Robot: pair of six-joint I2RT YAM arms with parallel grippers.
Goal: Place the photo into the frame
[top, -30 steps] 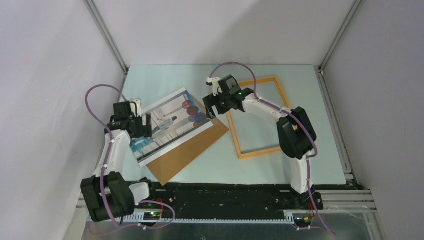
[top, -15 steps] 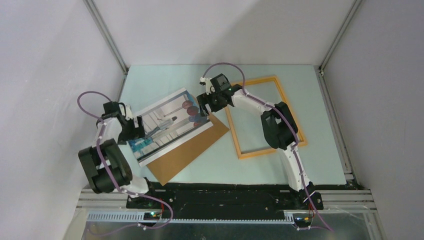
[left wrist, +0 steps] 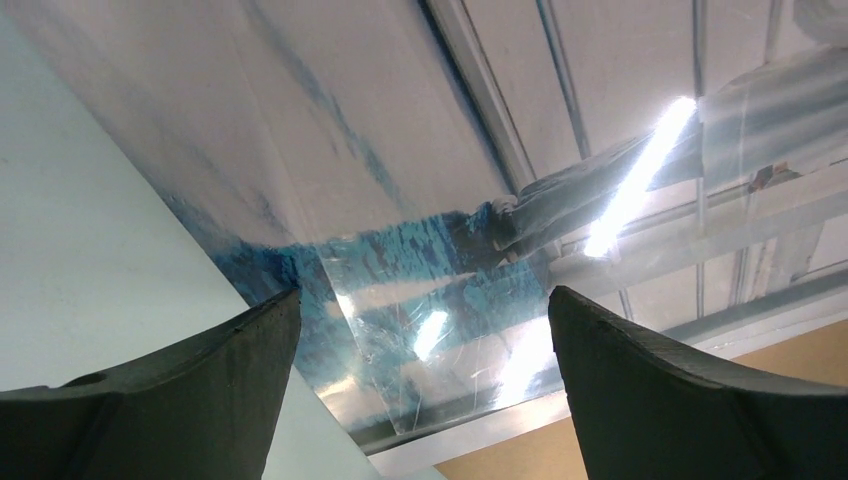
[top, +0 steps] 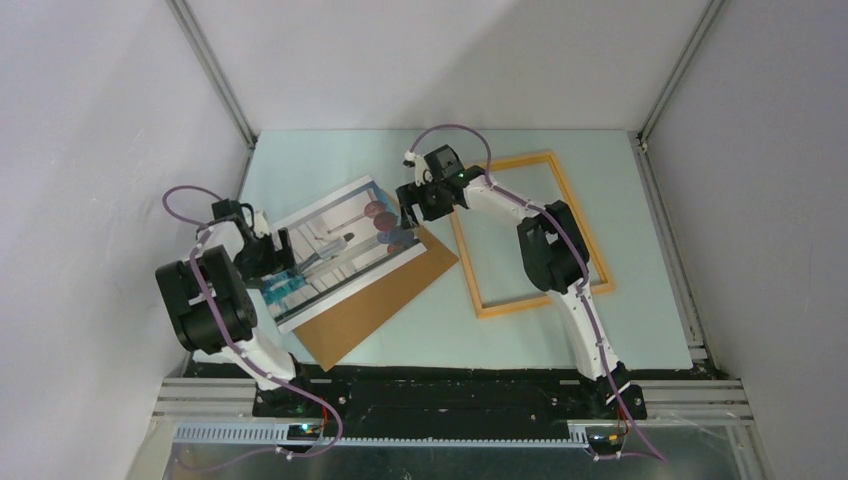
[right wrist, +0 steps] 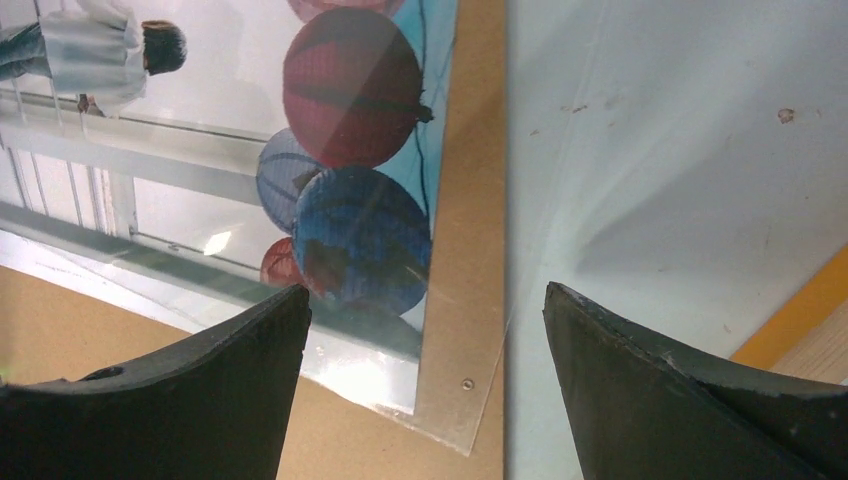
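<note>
The photo (top: 335, 245) lies face up and askew on a plain brown backing board (top: 375, 305), left of centre. A scratched clear sheet covers it, its corner (right wrist: 455, 420) showing in the right wrist view. The orange-yellow frame (top: 530, 304) lies flat and empty to the right. My left gripper (top: 272, 258) hovers open over the photo's blue left end (left wrist: 400, 270), fingers on either side of it, gripping nothing. My right gripper (top: 408, 215) stands open above the photo's right corner with the red and blue balls (right wrist: 360, 230), one finger over the photo, the other over the bare table.
The pale green table (top: 640, 300) is boxed in by white walls with metal corner posts (top: 215, 75). A strip of the board (right wrist: 470, 200) shows past the photo's right edge. A bit of the frame (right wrist: 800, 310) shows in the right wrist view.
The right gripper has come down over the photo's right corner. The left gripper has come down over the photo's left end. Both stayed open.
</note>
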